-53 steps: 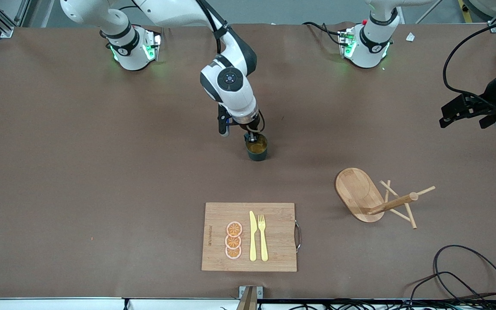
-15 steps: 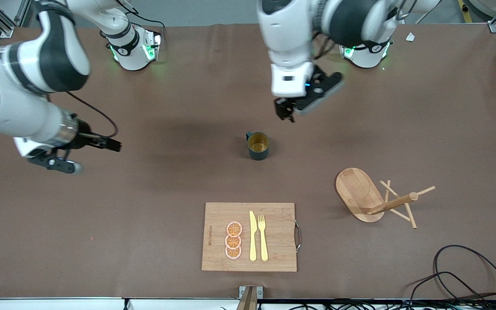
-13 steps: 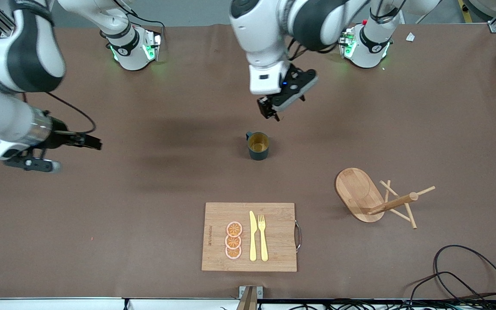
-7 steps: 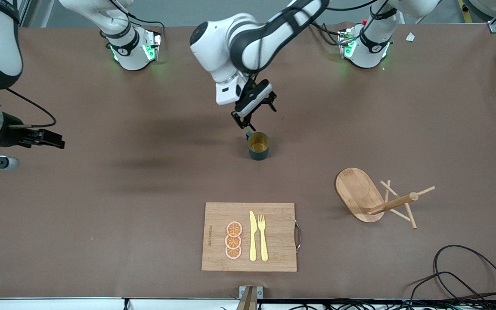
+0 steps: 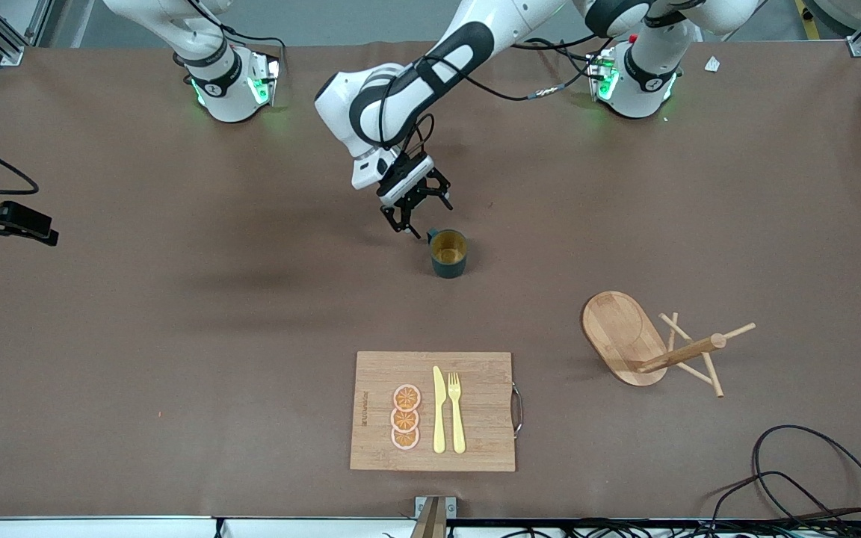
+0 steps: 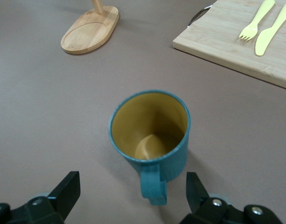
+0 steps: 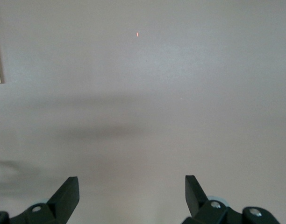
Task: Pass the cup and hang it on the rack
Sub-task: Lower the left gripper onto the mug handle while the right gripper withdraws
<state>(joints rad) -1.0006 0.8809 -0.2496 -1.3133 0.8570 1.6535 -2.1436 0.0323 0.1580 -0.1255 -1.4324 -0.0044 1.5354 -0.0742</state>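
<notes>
Standing upright on the bare tabletop [image 5: 176, 336] is the teal cup [image 5: 447, 254], mid-table, farther from the front camera than the bamboo cutting board [image 5: 378, 373], with its handle [image 6: 152, 186] turned toward the robots' bases; nothing holds it now, whereas a few seconds ago I had the right arm's fingers on its rim; so the first half of the pass is done and the pickup by the other arm is what I judge to be in hand. My left claw [image 5: 415, 212] has swung in from the left arm's end of the table over the last second and now hangs just beside the cup on the handle side, jaws spread wide and empty; in the left wrist view the handle sits between the two fingers, not yet touched. The right claw [image 5: 27, 224] has pulled away to the right arm's edge of the tabletop, also open, holding nothing, looking down at bare surface; it waits. The mug rack [image 5: 643, 344] stands upright on its base toward the left arm's end, nearer the front camera than the cup, its post [image 5: 681, 353] roughly vertical; it is ready for hanging like that.
</notes>
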